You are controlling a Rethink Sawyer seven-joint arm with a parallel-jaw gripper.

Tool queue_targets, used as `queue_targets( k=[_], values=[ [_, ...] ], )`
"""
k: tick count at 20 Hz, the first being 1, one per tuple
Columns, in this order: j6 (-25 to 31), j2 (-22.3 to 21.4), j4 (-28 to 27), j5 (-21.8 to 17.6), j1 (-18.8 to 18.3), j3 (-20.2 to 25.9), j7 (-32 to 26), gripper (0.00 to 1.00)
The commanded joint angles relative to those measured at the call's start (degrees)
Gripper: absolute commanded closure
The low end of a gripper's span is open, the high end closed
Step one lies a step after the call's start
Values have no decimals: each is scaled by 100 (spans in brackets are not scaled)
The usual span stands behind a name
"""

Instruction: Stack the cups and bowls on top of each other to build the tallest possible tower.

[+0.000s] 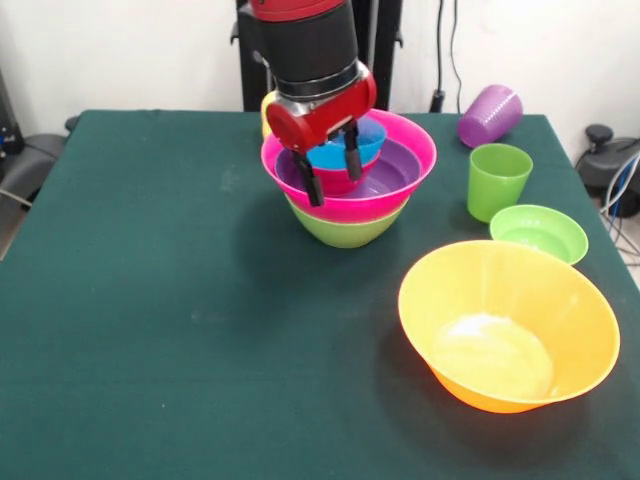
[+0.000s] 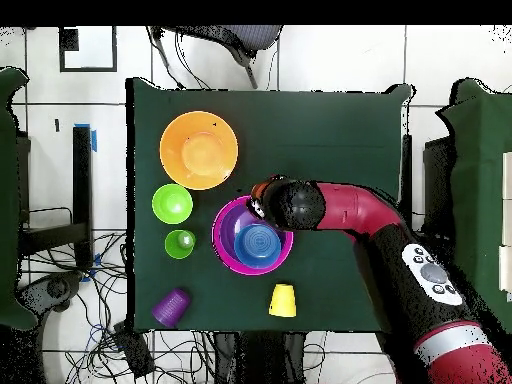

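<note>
Nearest sits the big orange bowl (image 1: pixel 508 325) on the green tabletop (image 1: pixel 180 330). Behind it stand a small light green bowl (image 1: pixel 539 232), a green cup (image 1: pixel 498 180) and a toppled purple cup (image 1: pixel 490 115). Further back, the open pincer (image 1: pixel 331 165) hangs over the tower (image 1: pixel 350 195), its fingers straddling the pink bowl's rim.

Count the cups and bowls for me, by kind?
Bowls: 7, namely orange, light green, and the nested green, pink, purple, red, blue.
Cups: 3, namely green, purple, yellow.
Total: 10
</note>
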Motion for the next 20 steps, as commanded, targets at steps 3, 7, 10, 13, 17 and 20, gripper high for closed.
queue_targets(
  k=[3,7,10,13,17,20],
  values=[
    [-689,354,173,-121,53,579,390,0],
    [-1221,708,36,243,84,913,802,0],
    [-1359,810,-20,412,50,1134,870,0],
    [-1361,862,-155,536,116,1162,897,0],
    [-1453,1072,-453,467,327,865,852,0],
    [-1635,1173,-660,260,533,528,838,0]
  ],
)
